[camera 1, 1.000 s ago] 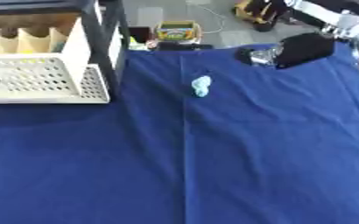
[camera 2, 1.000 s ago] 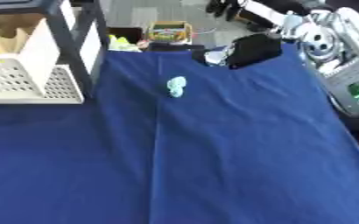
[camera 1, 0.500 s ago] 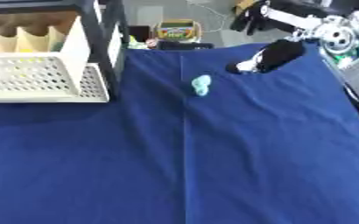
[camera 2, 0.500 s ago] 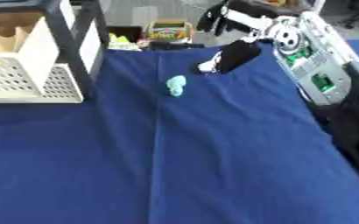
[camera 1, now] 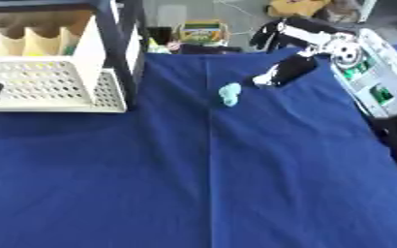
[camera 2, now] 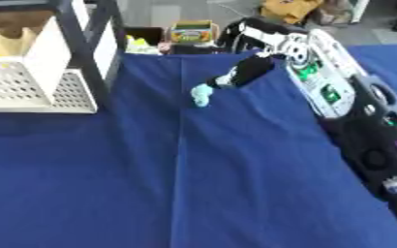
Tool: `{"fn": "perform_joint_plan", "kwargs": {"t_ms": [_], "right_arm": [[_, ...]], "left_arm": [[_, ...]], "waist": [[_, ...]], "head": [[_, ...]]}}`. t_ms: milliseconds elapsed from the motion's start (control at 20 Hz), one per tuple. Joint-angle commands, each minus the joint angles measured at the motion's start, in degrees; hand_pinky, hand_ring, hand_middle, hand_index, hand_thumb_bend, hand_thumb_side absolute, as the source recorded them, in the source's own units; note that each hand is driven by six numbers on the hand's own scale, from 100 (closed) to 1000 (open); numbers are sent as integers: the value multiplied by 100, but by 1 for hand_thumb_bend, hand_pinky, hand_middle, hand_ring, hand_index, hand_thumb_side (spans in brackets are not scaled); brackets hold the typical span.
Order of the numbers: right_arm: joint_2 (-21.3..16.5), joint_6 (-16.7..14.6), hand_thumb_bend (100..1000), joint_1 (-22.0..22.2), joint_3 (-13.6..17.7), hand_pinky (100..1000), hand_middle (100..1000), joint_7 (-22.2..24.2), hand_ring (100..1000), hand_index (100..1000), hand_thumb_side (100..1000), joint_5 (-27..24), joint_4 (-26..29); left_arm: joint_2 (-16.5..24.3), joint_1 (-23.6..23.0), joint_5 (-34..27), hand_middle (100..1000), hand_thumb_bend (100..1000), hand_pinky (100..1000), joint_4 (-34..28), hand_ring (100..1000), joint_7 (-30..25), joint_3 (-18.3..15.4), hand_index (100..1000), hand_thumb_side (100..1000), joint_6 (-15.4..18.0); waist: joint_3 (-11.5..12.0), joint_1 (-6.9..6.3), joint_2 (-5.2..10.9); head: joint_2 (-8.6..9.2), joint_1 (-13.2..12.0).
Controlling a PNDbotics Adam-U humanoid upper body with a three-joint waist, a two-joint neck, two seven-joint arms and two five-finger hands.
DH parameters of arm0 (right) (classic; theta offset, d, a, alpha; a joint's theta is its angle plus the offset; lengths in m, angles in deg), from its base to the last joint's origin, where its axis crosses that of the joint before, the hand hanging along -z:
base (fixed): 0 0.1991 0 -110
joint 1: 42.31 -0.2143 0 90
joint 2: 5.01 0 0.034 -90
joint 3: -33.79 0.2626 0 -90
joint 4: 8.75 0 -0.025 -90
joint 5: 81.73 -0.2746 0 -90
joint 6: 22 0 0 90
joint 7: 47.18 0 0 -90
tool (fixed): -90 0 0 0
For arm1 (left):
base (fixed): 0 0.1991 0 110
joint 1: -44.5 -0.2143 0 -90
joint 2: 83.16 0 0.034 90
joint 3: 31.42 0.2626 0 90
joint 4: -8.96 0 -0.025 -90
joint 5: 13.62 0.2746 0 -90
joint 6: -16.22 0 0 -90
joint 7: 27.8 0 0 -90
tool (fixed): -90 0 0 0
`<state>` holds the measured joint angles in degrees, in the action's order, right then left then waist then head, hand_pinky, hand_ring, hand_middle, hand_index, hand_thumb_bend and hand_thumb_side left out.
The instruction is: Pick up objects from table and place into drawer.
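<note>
One blue cloth-covered table (camera 1: 193, 184) fills most of both views. At far left stands a dark-framed drawer unit (camera 1: 121, 43), its white perforated drawer (camera 1: 49, 89) pulled out toward the near side; a small dark item rests at the drawer's left edge, identity unclear. The right arm (camera 2: 320, 82) enters from the far right, and its right hand (camera 1: 280, 73) has travelled leftward across the far part of the table over the last second, from well right of the target to just beside it. The fingertips now point down and left at the small pale-blue object (camera 1: 229, 94), which lies on the cloth near the centre seam, well right of the drawer. Hand and object appear close but apart; contact probably has not occurred. Whether the fingers are spread or drawn together cannot be determined from either view. The left hand is not visible.

Assessment: the reach phase is nearly complete; grasp, lift and transfer to the drawer remain outstanding.
</note>
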<state>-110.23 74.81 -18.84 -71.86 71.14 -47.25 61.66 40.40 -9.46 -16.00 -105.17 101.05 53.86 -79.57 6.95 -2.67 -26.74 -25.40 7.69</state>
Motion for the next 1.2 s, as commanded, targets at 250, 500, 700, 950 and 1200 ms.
{"fn": "perform_joint_plan", "kwargs": {"t_ms": [250,500,700,950,1200], "right_arm": [[90,-103,523,-171,51,784,728,-28,725,835,325,217,-302],[156,-148,518,-179,63,780,726,-42,722,833,318,314,-472],[175,-159,505,-188,64,775,718,-83,719,827,317,318,-505],[216,-147,482,-217,61,769,712,-204,713,822,321,308,-550],[239,-143,466,-220,53,764,709,-257,710,819,313,389,-676]], "left_arm": [[2,-24,-99,100,300,100,-46,100,76,-65,767,432,75],[-27,-61,-107,100,295,100,-46,100,84,-67,765,434,50],[-47,-63,-117,100,289,100,-46,100,82,-63,763,439,13],[-64,-39,-107,100,284,100,-46,100,54,-43,759,443,12],[-79,-30,-96,100,280,100,-46,100,39,-32,756,446,17]], "waist": [[82,9,64],[124,23,14],[138,45,-22],[184,69,-75],[228,87,-141]], "head": [[141,111],[167,150],[182,173],[228,207],[285,254]]}}
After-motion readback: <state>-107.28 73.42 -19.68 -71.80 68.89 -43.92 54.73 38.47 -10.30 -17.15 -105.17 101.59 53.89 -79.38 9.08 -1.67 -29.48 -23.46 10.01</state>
